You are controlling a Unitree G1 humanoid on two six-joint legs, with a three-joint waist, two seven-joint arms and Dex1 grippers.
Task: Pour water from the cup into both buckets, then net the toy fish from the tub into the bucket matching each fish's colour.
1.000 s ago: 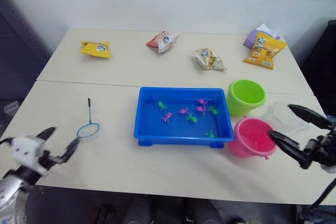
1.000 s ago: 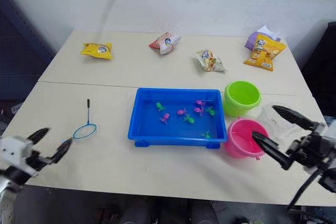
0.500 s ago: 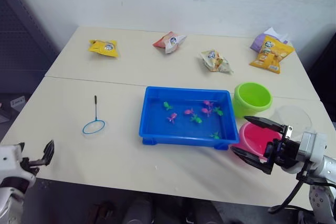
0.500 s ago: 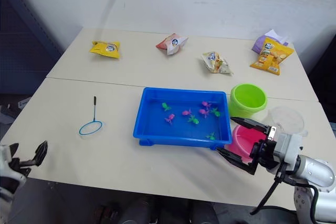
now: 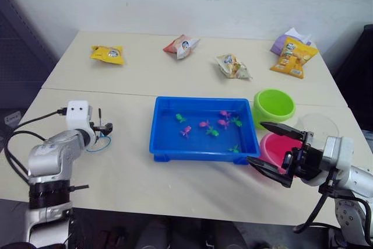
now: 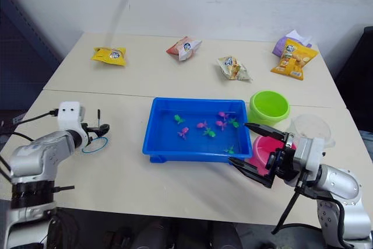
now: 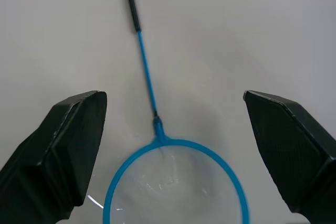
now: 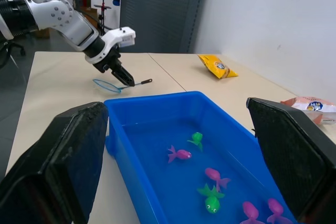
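Fingers of your left gripper [image 7: 170, 156] now hang spread over the net [image 7: 157, 145], in from the table's [image 5: 145, 74] left edge; your right gripper [image 5: 274, 150] stays spread.

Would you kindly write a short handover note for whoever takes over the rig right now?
Left gripper: open, empty, poised over the net, which lies flat on the table left of the tub.
Right gripper: open, empty, at the tub's right end, in front of the pink bucket.
Tub: holds all the toy fish, pink and green.
Green bucket stands behind the pink one; the cup stands to their right, not held.
Done: I cannot tell whether the pouring has been done.
Left: grasp the net, then net each fish into the bucket of its colour.
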